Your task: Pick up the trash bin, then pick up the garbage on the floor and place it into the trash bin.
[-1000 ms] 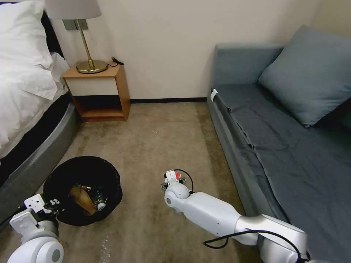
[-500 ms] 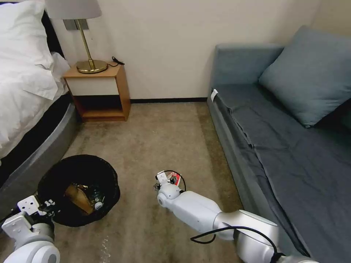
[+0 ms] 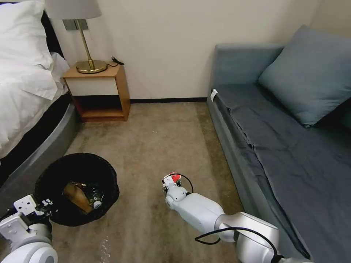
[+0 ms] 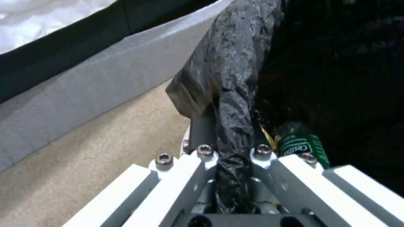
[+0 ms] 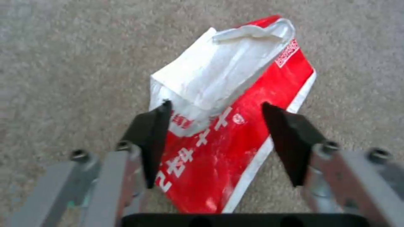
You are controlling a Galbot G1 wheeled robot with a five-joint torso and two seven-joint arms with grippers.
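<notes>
Now L gripper [image 4: 229, 157] pinching trash bin [image 3: 55, 171] rim, R gripper [image 5: 214, 138] spread over red-and-white packet [image 5: 235, 126]

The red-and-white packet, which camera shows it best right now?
The right wrist view: the red-and-white packet lies on the carpet, its torn white top and red print plain between the open fingers of the right gripper. In the head view it is a red sliver past the gripper.
</notes>
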